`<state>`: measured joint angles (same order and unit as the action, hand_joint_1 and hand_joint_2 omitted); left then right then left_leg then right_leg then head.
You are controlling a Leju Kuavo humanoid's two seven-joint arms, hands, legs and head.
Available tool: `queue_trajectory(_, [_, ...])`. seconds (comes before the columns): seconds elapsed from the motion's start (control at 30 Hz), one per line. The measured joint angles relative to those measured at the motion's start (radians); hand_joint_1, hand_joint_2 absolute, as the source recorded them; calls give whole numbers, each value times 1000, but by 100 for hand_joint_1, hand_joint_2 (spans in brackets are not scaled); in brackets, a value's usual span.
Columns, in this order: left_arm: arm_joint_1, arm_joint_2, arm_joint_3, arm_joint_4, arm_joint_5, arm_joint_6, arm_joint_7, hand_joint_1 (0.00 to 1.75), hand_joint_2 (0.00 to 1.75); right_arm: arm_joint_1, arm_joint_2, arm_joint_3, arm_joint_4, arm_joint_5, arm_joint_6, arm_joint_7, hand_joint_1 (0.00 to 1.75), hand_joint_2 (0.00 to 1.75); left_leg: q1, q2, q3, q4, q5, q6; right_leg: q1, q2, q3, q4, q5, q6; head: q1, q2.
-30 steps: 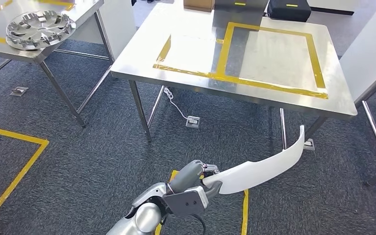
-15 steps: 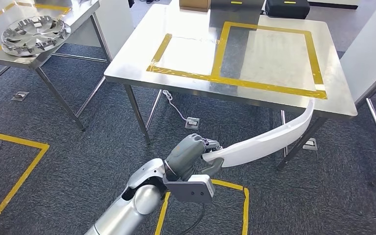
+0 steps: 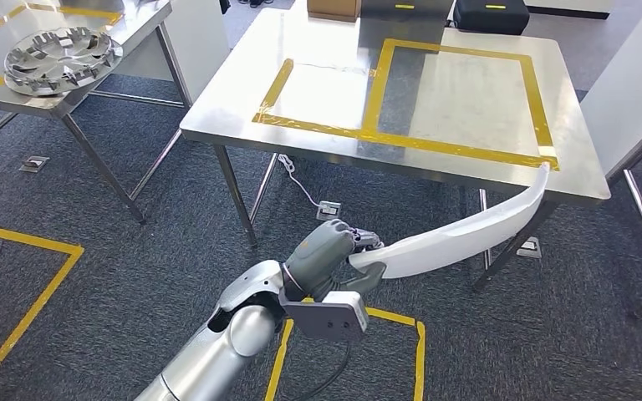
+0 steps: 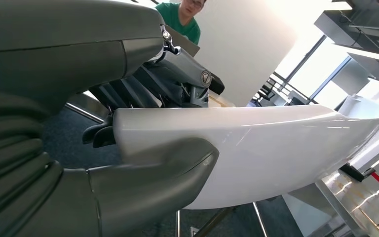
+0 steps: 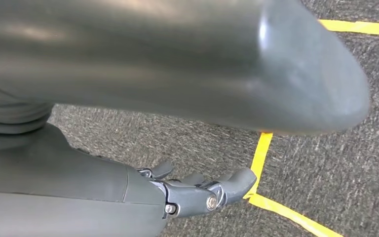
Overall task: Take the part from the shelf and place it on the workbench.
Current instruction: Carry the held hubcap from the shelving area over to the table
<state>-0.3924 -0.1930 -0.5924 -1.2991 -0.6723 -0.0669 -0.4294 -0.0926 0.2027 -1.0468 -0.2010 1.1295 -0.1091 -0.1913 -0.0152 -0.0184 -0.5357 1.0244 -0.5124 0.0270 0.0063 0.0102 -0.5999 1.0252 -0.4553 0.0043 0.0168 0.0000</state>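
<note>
My left hand grips one end of a long, curved white part and holds it in the air above the carpet. The part's far tip reaches up to the front right edge of the steel workbench, which carries a yellow tape frame. In the left wrist view the thumb lies under the white part and the dark fingers wrap over it. My right hand hangs over the carpet with nothing in it, thumb and fingers apart.
A second steel table at the left bears silver ribbed discs. A brown box and a black case stand at the workbench's far edge. A white panel is at the right. A person in green stands beyond.
My left hand has lifted the white part and carried it forward; its tip went from below the workbench's edge to level with the front right edge.
</note>
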Motion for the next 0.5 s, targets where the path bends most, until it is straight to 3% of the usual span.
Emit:
queue_trajectory(0.13, [-20,-5,-4,4,10,-18,8,175,175,0,5,0,0,-5,0,-10,0,0,-6,2,3,-13,-3,23,-6,1,3,0,15,15,-1,0])
queue_trajectory(0.2, [-25,-7,-4,4,11,-18,12,175,175,0,6,0,0,-1,1,-12,0,0,-1,4,20,-32,-1,31,-6,0,-5,27,15,22,0,0])
queue_trajectory(0.27, [-30,-9,-5,3,11,-18,17,175,175,-1,6,0,0,6,3,-11,0,0,5,7,37,-40,3,31,-9,-1,-48,101,-26,29,2,0])
queue_trajectory(0.33, [-29,-9,-5,3,10,-18,21,175,175,-1,6,1,0,11,4,-9,0,0,8,10,42,-40,-1,27,-16,-2,-121,217,-75,37,5,0])
queue_trajectory(0.37, [-26,-8,-5,3,9,-18,23,175,175,0,6,1,0,12,5,-7,0,0,10,11,45,-40,-5,23,-21,-2,-150,255,-82,43,5,0])
queue_trajectory(0.4, [-24,-8,-5,3,9,-18,25,175,175,1,6,1,0,13,4,-6,0,0,14,10,49,-39,-10,17,-28,-3,-163,259,-68,52,5,0])
queue_trajectory(0.43, [-23,-7,-5,3,9,-18,26,175,175,1,6,1,0,13,4,-6,0,0,19,10,56,-39,-16,11,-35,-4,-155,223,-35,61,6,0])
queue_trajectory(0.5, [-22,-6,-5,3,9,-17,26,175,175,1,6,1,0,14,4,-5,0,0,30,9,71,-34,-36,-7,-50,-6,-104,91,46,80,7,0])
